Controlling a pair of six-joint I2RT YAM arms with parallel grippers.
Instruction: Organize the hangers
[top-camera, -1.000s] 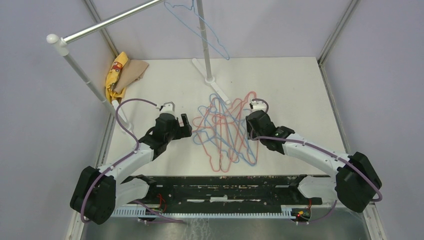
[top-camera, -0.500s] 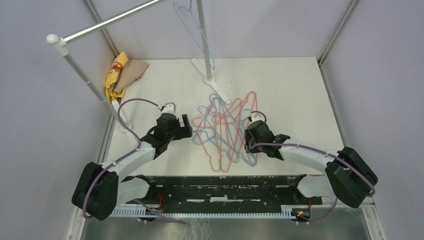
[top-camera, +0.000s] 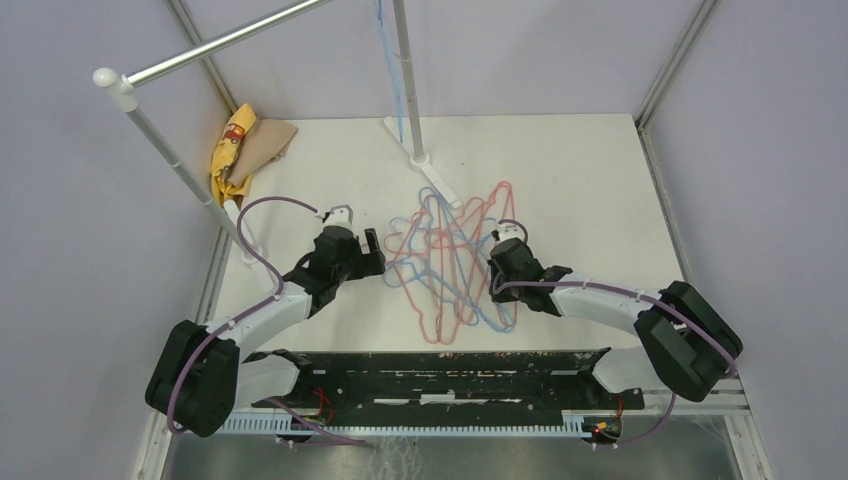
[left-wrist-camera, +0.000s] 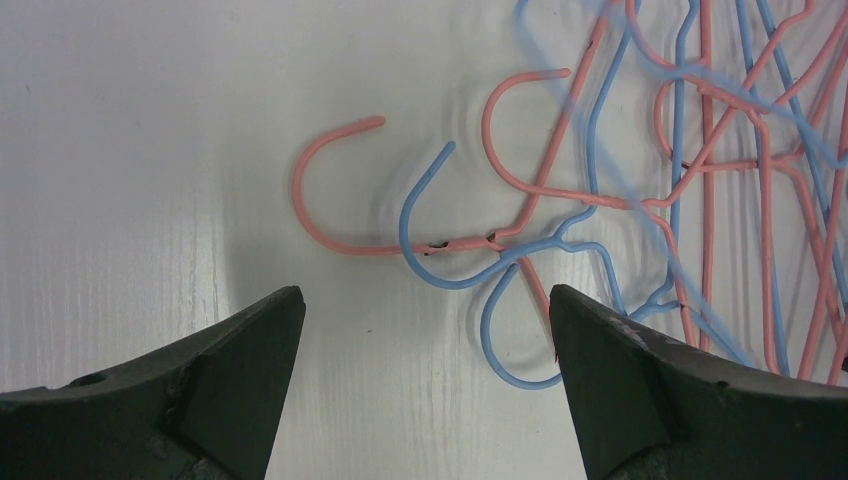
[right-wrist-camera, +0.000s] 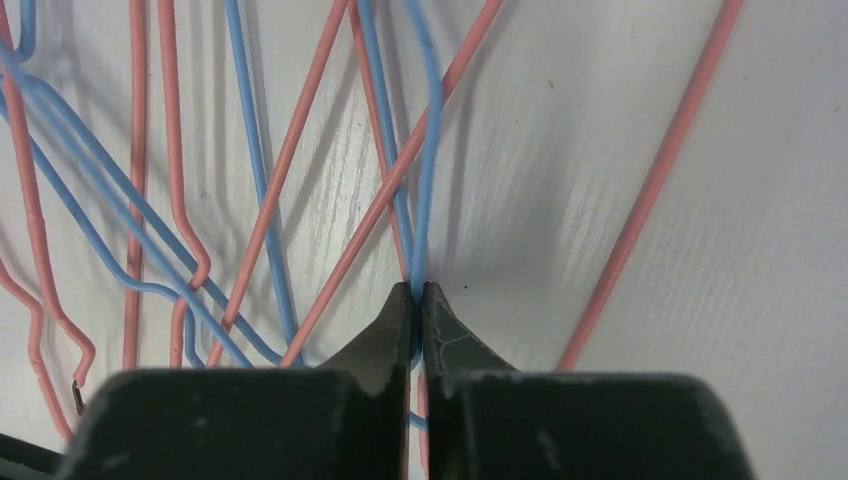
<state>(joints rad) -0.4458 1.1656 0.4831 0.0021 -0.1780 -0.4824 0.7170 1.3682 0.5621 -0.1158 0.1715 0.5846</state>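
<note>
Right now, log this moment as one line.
right fingers: shut on tangled pink and blue wire hangers | left fingers: open over their hooks

White table (top-camera: 590, 180) carries tangled hangers (top-camera: 447, 262), yellow cloth (top-camera: 232, 148).

No words, brands or numbers can be read. The cloth (top-camera: 233, 148) at the table's (top-camera: 580, 180) far-left corner bears a blurred, unreadable print.
</note>
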